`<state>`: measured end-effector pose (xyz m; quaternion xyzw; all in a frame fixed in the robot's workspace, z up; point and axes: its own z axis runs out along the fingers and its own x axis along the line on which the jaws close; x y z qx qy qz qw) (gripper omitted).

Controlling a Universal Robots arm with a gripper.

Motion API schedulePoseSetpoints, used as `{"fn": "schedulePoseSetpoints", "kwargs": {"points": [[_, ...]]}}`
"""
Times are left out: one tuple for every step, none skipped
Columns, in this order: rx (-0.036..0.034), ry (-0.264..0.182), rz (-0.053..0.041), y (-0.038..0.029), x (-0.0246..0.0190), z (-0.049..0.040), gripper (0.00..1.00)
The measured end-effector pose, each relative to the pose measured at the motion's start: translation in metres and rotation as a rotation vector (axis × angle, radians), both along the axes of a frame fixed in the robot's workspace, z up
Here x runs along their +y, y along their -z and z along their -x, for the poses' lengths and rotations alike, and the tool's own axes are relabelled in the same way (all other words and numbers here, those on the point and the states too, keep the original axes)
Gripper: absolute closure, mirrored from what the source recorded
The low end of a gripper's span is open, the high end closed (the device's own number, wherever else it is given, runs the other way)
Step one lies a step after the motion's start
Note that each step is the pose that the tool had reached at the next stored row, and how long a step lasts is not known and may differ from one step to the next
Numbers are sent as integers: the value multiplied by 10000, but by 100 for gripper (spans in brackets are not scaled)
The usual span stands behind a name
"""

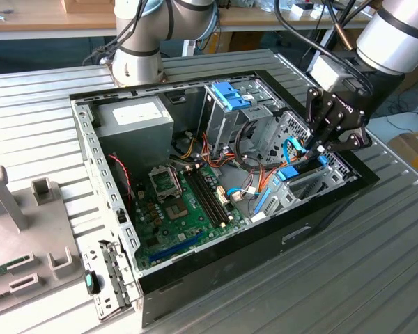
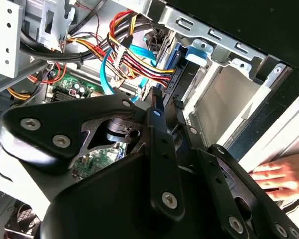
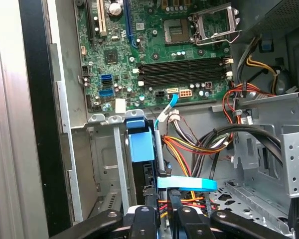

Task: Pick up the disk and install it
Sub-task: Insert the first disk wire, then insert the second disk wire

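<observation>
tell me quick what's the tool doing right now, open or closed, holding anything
Tool: closed on the disk, which stands on edge in the drive bay at the case's front corner, partly slid in.

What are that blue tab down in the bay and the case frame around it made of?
The blue tab looks like moulded plastic: even bright colour, soft matte sheen. The case frame looks like bare sheet metal, probably steel: dull grey, with punched holes and folded edges.

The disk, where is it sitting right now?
The disk stands on edge in the drive bay at the open case's corner on the exterior view's right, directly under the gripper, beside the grey drive cage.
</observation>
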<state>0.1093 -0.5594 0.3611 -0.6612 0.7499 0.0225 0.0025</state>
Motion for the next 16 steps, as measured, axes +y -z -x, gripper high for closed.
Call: {"fn": "schedulePoseSetpoints", "kwargs": {"points": [[0,-7,0,0,0,0,76],[0,-12,0,0,0,0,76],[0,-18,0,0,0,0,76],[0,-23,0,0,0,0,76],[0,-31,0,0,0,0,76],[0,-45,0,0,0,0,76],[0,-50,0,0,0,0,76],[0,-59,0,0,0,0,76],[0,-66,0,0,0,0,76],[0,-76,1,0,0,0,76],[0,-81,0,0,0,0,76],[0,-85,0,0,0,0,76],[0,-90,0,0,0,0,76],[0,-95,0,0,0,0,76],[0,-101,0,0,0,0,76],[0,-105,0,0,0,0,76]]}}
